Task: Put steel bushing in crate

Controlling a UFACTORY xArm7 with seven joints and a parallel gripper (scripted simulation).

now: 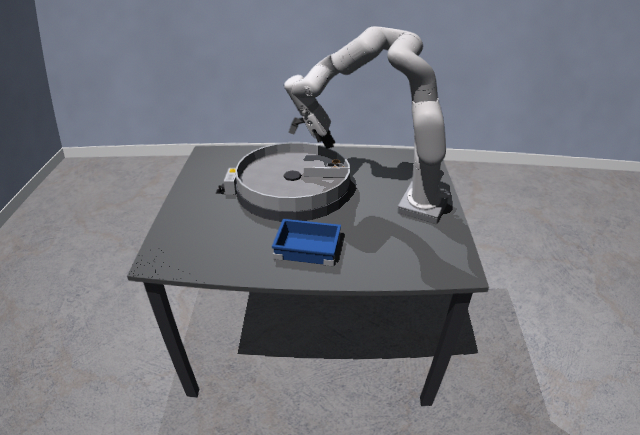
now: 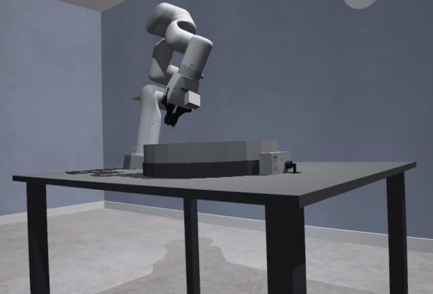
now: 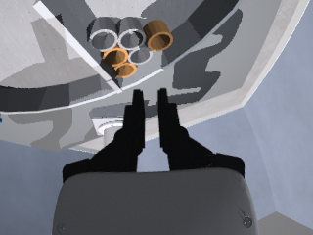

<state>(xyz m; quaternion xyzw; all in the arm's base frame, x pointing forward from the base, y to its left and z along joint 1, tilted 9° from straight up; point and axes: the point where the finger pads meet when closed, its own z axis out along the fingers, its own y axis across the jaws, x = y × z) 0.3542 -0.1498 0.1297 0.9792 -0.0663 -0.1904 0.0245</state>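
The round grey turning table (image 1: 289,204) (image 2: 210,151) (image 3: 215,101) stands at the back of the table top. A cluster of bushings (image 1: 333,163) lies against a straight fence on its right side. In the wrist view I see steel bushings (image 3: 101,33) (image 3: 128,34) (image 3: 140,54) and brass ones (image 3: 158,34) (image 3: 116,58) packed together. My gripper (image 1: 329,143) (image 2: 170,123) (image 3: 151,102) hangs tilted above the table's far right rim, a little short of the cluster. Its fingers stand narrowly apart with nothing between them. The blue crate (image 1: 306,253) stands empty in front of the turning table.
A grey fence bar (image 1: 320,172) (image 3: 72,39) reaches from the rim toward the dark hub (image 1: 292,175). A small drive box (image 1: 229,178) (image 2: 274,162) sits at the turning table's left side. The arm's base (image 1: 421,208) stands at the right.
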